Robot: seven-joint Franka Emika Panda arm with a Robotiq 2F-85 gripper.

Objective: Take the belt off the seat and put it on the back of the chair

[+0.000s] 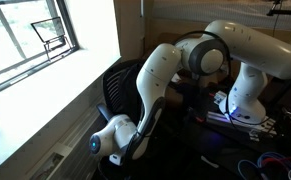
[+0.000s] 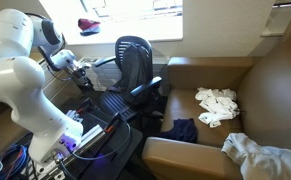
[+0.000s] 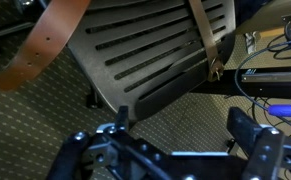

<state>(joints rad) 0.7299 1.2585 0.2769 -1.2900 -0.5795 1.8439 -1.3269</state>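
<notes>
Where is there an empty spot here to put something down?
The brown couch is bare between the white cloths and the cloth heap; the window sill is mostly bare too. It is crowded around the chair, where the robot arm and cables press close.

belt (image 3: 45, 40) over the back of the chair (image 3: 145, 55), cloths (image 2: 217, 105) on couch (image 2: 275, 88)
</notes>
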